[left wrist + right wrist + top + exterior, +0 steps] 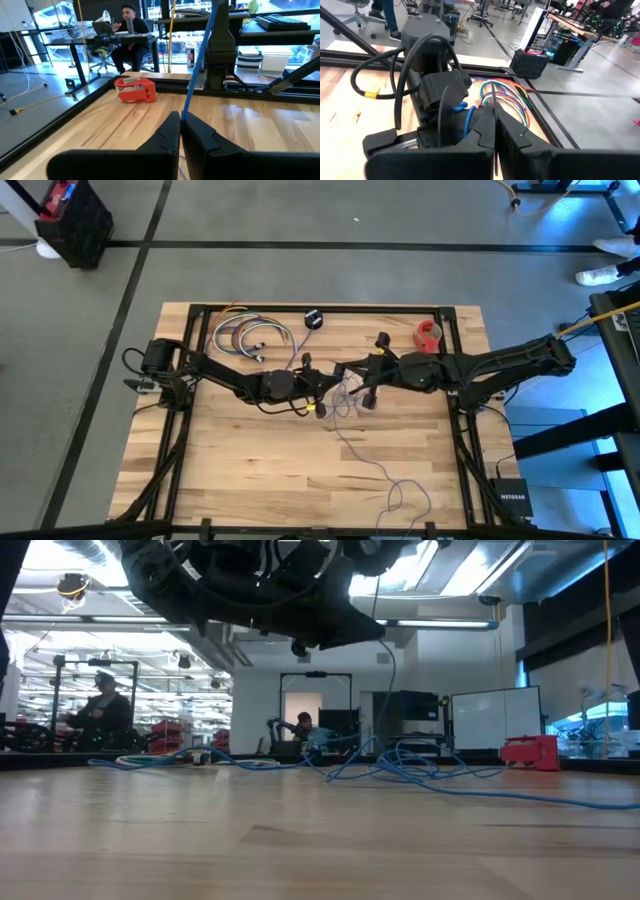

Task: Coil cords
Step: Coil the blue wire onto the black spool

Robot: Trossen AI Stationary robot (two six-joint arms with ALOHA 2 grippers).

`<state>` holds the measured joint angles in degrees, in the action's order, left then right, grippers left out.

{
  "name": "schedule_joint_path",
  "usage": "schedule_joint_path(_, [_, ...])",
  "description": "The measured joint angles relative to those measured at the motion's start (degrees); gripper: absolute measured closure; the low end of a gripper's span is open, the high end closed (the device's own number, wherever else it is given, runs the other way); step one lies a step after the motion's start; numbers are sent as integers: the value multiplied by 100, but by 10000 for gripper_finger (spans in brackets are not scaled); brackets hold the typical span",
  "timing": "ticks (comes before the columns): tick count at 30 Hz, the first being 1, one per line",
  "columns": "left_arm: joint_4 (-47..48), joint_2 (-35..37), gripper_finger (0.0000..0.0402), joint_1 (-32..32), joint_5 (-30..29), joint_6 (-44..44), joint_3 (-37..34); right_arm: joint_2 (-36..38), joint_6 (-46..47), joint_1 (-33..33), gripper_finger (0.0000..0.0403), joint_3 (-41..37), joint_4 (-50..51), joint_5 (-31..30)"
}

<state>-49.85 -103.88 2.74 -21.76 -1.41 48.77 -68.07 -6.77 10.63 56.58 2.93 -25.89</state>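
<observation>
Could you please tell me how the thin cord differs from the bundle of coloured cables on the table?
The cord is very thin and sprawls loose across the table's middle towards its near edge; the bundle is thicker and lies curved at the far left. The cord is a single blue strand; the bundle has several colours. The cord rises to the shut left pincer; the bundle lies untouched. Both rest on the table.

thin cord across wooden table
</observation>
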Motion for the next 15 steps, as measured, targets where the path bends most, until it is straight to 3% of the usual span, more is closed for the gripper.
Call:
schedule_joint_path(8, [-81, 2, 396, -2, -14, -12, -2, 0, -409, -15, 398, -3, -591, -67])
schedule_joint_path(15, [-82, -4, 396, -4, -35, -11, -11, 0, -534, -15, 398, 285, -508, -63])
